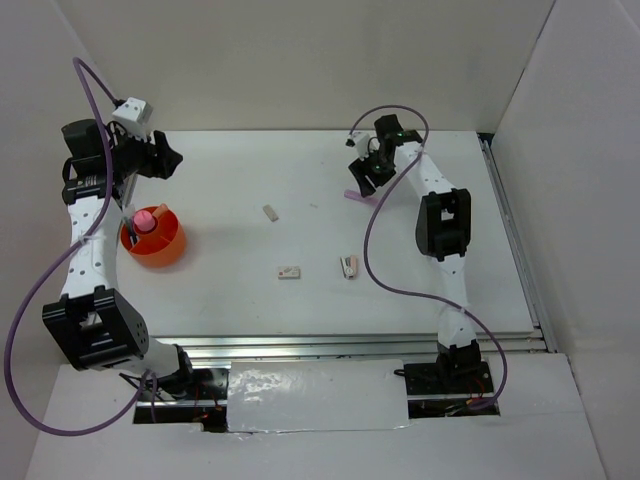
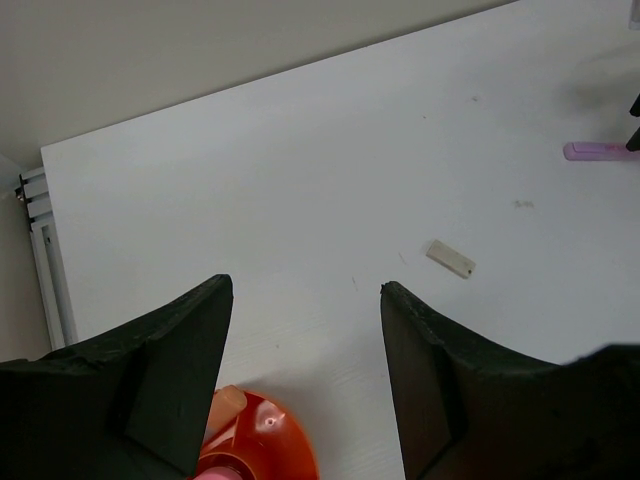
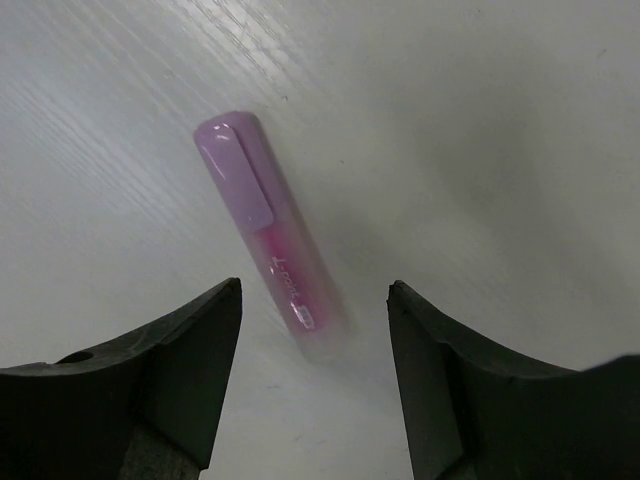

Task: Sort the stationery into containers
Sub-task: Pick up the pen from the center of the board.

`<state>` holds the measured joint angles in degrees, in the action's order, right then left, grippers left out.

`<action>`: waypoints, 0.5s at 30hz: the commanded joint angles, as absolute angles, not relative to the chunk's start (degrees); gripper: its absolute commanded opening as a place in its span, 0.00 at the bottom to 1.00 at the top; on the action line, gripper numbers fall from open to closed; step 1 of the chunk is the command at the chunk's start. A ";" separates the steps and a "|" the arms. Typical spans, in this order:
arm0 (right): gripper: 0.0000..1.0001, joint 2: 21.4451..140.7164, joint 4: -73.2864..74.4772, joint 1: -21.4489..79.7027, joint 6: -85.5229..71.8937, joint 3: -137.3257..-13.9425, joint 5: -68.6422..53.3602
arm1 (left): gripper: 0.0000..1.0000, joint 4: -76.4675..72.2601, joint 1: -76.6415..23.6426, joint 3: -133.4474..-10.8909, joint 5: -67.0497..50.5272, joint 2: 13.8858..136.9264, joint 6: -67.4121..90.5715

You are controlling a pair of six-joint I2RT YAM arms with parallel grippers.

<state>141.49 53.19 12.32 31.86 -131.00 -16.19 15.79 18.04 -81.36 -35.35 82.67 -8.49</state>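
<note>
While top view half-hides lilac pen (image 3: 265, 230), right wrist shows it under spread right gripper (image 3: 315, 288); left gripper (image 2: 305, 286) also spread

I see a lilac pen (image 3: 272, 238) lying flat, three small white blocks (image 1: 270, 212) (image 1: 289, 272) (image 1: 348, 266) scattered mid-table, and a pink cylinder (image 1: 145, 218) inside the orange tub (image 1: 165, 252) at left.

A: We see a flat white tabletop (image 1: 230, 190), matt and faintly grained up close.
B: We find plain off-white wall panels (image 1: 300, 60) closing it in behind and on both sides.
A: And we note a silver metal rail (image 1: 510, 230) along its right edge; the light is even, shadows soft
</note>
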 commanded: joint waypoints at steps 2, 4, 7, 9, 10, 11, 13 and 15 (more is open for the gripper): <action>0.64 142.91 58.44 12.22 34.53 -133.86 -17.23 | 0.73 13.97 18.11 -81.56 -37.18 81.56 -7.29; 0.63 142.65 59.85 12.13 35.50 -132.90 -17.14 | 0.73 14.06 18.11 -81.47 -37.09 81.74 -7.47; 0.62 142.91 61.08 12.30 37.17 -131.40 -17.14 | 0.73 14.50 18.10 -81.30 -37.00 81.83 -7.47; 0.61 143.43 62.22 12.57 38.14 -131.13 -16.00 | 0.73 14.68 18.11 -81.56 -37.00 81.91 -7.47; 0.57 144.05 62.40 12.66 38.41 -131.13 -15.65 | 0.73 14.76 18.11 -81.65 -36.83 82.00 -7.47; 0.56 144.31 62.49 12.74 38.58 -130.78 -14.69 | 0.73 15.11 18.19 -81.74 -36.83 82.09 -7.38; 0.52 145.19 62.49 13.09 39.28 -130.08 -13.72 | 0.73 15.38 18.19 -81.74 -36.83 82.09 -7.47; 0.49 145.72 62.84 13.36 39.90 -129.73 -12.49 | 0.73 15.47 18.11 -81.56 -36.83 81.83 -7.56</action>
